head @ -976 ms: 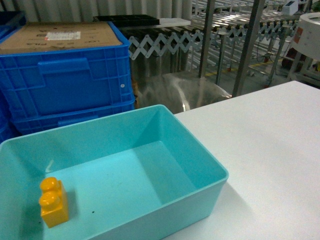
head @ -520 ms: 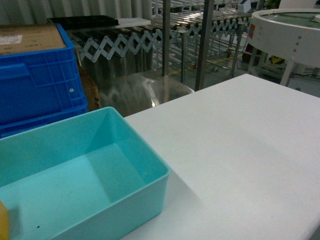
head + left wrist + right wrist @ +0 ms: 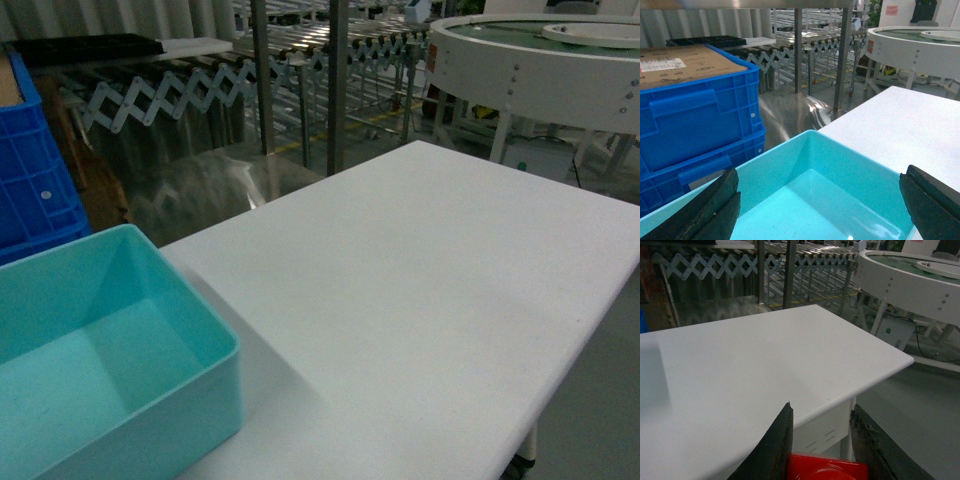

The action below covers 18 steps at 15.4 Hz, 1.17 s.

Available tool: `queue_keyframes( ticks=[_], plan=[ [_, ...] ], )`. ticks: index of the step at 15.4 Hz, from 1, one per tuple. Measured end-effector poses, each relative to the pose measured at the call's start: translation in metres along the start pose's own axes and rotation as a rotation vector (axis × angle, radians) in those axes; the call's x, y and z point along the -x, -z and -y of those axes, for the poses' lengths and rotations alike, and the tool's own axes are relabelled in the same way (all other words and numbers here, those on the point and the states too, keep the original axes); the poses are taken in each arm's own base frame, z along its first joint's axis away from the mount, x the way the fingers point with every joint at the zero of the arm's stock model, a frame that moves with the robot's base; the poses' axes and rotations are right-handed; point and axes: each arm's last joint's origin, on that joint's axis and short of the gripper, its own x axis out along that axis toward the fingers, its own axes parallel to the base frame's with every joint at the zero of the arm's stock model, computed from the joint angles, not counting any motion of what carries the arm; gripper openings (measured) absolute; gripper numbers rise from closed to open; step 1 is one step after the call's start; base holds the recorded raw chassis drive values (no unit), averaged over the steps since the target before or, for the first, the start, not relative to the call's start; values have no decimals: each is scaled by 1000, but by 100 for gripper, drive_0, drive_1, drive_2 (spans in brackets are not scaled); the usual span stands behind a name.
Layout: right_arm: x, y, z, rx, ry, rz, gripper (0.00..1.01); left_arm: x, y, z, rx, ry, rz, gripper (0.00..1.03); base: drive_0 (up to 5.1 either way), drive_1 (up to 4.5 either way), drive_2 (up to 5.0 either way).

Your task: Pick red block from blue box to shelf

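Note:
The red block [image 3: 827,469] sits pinched between the two dark fingers of my right gripper [image 3: 821,430], which is shut on it above the near edge of the white table [image 3: 740,370]. The blue box [image 3: 160,425] stands at the lower left of the head view, and the part of it in view is empty. My left gripper [image 3: 820,200] hangs open over the blue box [image 3: 850,165] with nothing between its fingers [image 3: 715,210]. Shiny uprights of the shelf [image 3: 337,80] rise behind the table. Neither gripper shows in the head view.
Dark blue ribbed crates [image 3: 695,115] topped with cardboard stand left of the box. A round white machine [image 3: 540,60] stands at the back right. Roller conveyors on scissor frames [image 3: 170,85] run behind the table. The table's right edge [image 3: 590,320] drops to grey floor.
The head view has swung right: the blue box and crates slid left, the yellow brick left the view, and more white table and the round machine came in.

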Motion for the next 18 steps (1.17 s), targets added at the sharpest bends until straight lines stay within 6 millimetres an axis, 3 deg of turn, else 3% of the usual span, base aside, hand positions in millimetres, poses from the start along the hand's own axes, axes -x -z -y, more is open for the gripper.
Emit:
queue_keyframes(
  ticks=[18],
  plan=[
    [0,0,0,0,0,0,29,0,0,0,0,0,0,98,-151,-151,-151]
  ],
)
